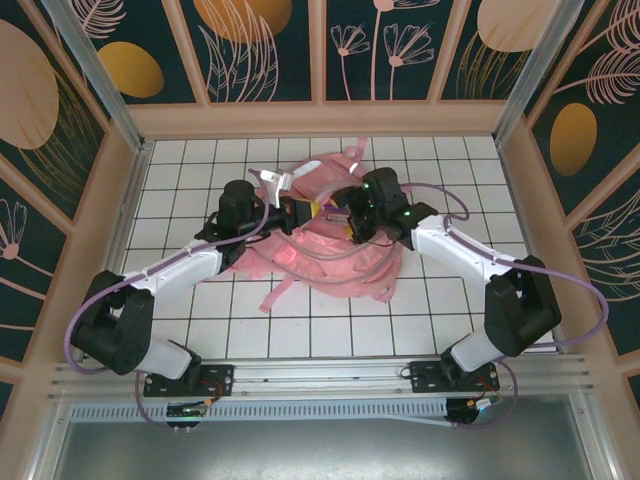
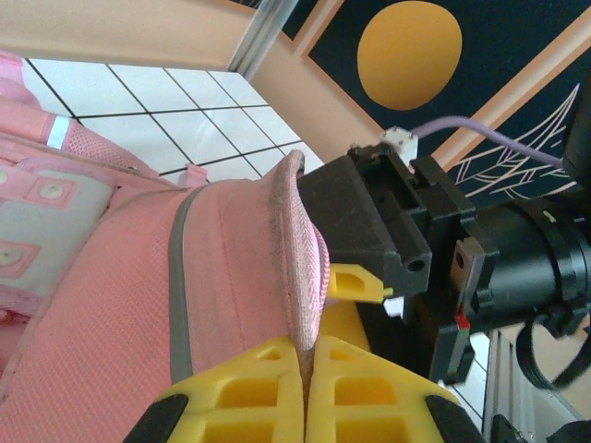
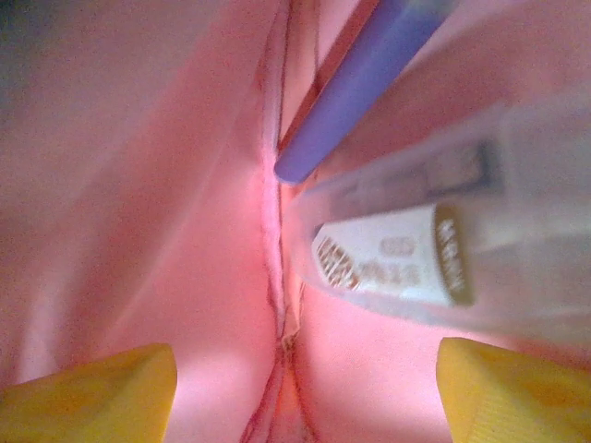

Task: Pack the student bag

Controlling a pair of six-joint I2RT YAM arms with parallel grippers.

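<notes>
The pink student bag (image 1: 340, 270) lies in the middle of the white gridded table. My left gripper (image 1: 298, 212) is shut on the bag's opening rim; in the left wrist view its yellow fingers (image 2: 249, 388) pinch the folded pink edge (image 2: 300, 249) and hold it up. My right gripper (image 1: 352, 215) reaches down into the opening, and one of its yellow fingers (image 2: 355, 281) shows just behind the rim. Inside the bag (image 3: 138, 185), the right gripper (image 3: 305, 378) stands open with bare pink lining between its fingertips. Beyond them lie a purple pen-like stick (image 3: 360, 83) and a clear item with a white label (image 3: 397, 254).
Loose pink straps (image 1: 280, 295) trail from the bag toward the near side of the table (image 1: 200, 310). A pale strip of the bag (image 1: 275, 180) sticks up at its far left. Wooden walls (image 1: 320, 118) close in the table on three sides.
</notes>
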